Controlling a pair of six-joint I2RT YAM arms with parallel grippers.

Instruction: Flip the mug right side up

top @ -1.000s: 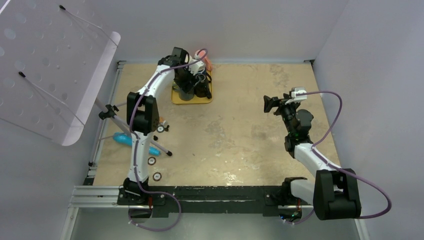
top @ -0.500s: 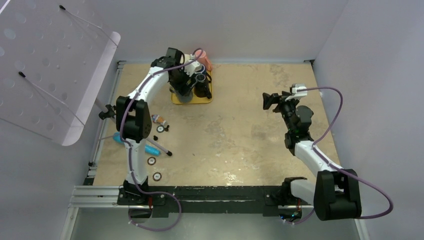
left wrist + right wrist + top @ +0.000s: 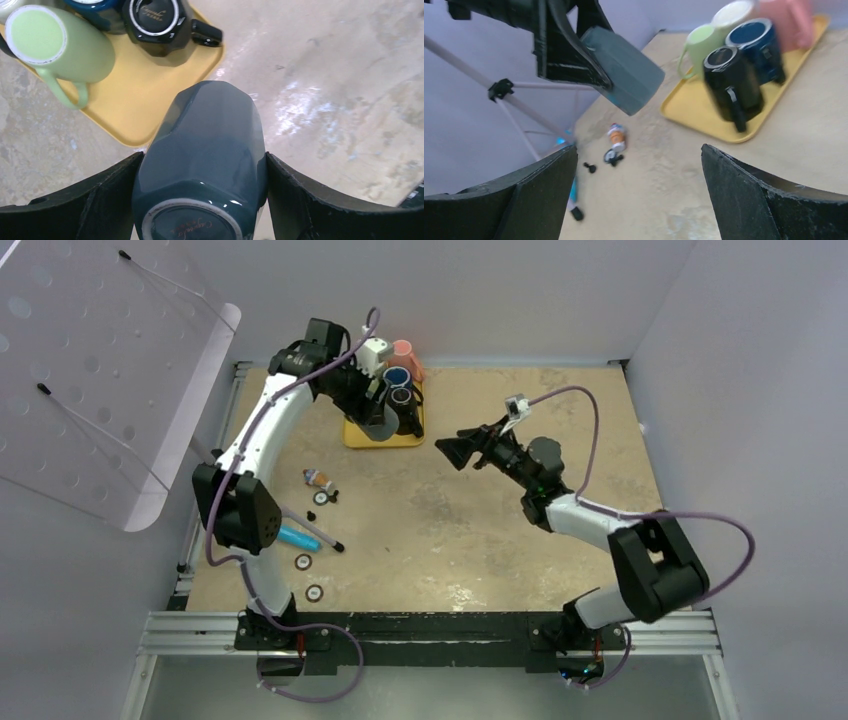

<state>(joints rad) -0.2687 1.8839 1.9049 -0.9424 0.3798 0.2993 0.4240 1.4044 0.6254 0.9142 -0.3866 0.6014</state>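
Observation:
My left gripper [image 3: 377, 408] is shut on a dark teal faceted mug [image 3: 205, 150], one finger on each side and its base toward the wrist camera. In the right wrist view the mug [image 3: 624, 75] hangs tilted in the air, mouth pointing down and to the right, above the table just off the yellow tray [image 3: 704, 120]. My right gripper [image 3: 450, 452] is open and empty, pointing left toward the tray from the middle of the table. Its fingers [image 3: 539, 195] frame bare tabletop.
The yellow tray [image 3: 130, 100] holds a green mug [image 3: 55, 42], a black mug [image 3: 157, 20], a blue mug [image 3: 754, 45] and a pink mug [image 3: 405, 352]. A small bottle [image 3: 317, 478], black bits, a blue tool [image 3: 295, 537] and a tripod leg [image 3: 270, 502] lie at the left.
My left arm has lifted the teal mug up off the tray. My right arm has swung left across the table toward the tray.

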